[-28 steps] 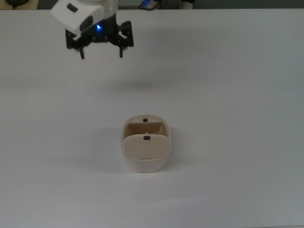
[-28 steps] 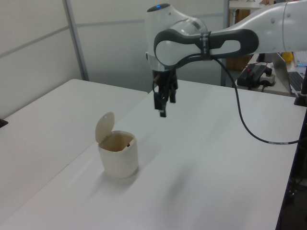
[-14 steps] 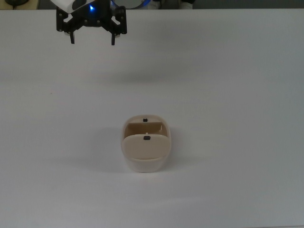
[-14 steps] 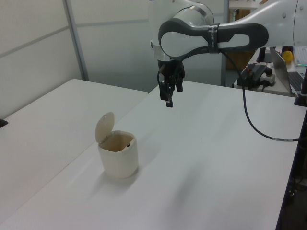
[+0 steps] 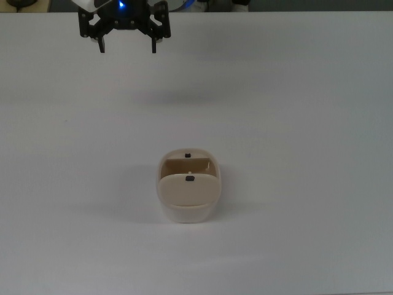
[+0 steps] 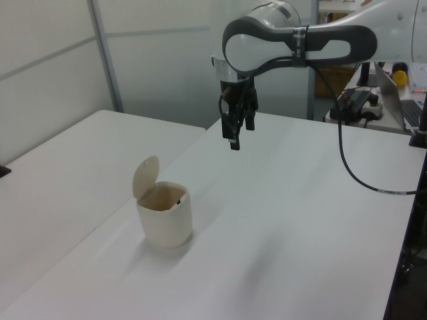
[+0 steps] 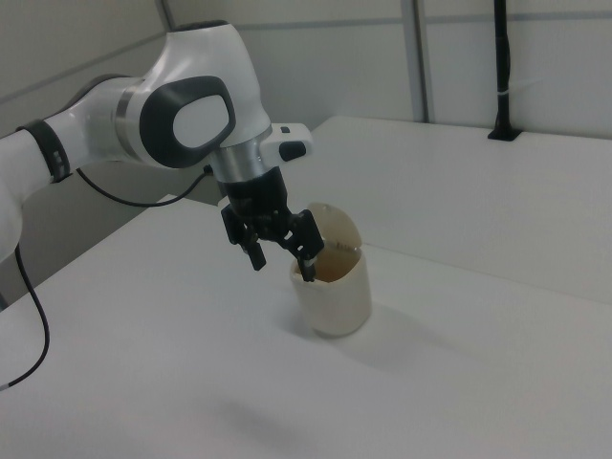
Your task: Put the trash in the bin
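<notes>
Black gripper (image 5: 128,44) fingers hang spread apart and empty at the top view's upper edge, left of centre, above a matte white table (image 5: 295,123). Nearer, well apart from it, the cream-beige plastic bin (image 5: 188,195) stands upright, rounded at the corners. In the left view the gripper (image 6: 235,137) hovers high to the bin's (image 6: 165,215) right; the round flap lid (image 6: 145,177) tilts up. In the right view the gripper (image 7: 280,258) overlaps the bin (image 7: 333,285). No paper wad shows.

Smooth cream plastic on the bin (image 5: 188,196), faintly satin. Matt white table (image 5: 295,123), no glare. The arm (image 7: 182,120) shows glossy white shell; black matt gripper (image 5: 128,48).
</notes>
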`<state>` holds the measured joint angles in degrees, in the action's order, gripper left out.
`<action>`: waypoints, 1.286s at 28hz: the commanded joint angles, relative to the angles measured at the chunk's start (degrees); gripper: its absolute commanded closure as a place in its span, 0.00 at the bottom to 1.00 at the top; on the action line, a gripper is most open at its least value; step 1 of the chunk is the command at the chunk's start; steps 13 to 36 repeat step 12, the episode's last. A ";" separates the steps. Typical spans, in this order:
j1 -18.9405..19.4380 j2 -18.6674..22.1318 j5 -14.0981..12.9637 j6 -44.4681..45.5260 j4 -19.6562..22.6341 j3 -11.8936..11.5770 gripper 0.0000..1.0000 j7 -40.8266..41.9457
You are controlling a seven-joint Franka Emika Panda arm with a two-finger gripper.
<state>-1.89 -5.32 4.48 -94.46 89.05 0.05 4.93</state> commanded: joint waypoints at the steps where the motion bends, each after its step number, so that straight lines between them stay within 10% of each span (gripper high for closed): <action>1: 0.04 0.75 -1.23 1.64 -0.20 -0.31 0.00 -0.80; 36: 0.04 1.36 -1.41 1.91 -0.28 -0.22 0.00 -1.41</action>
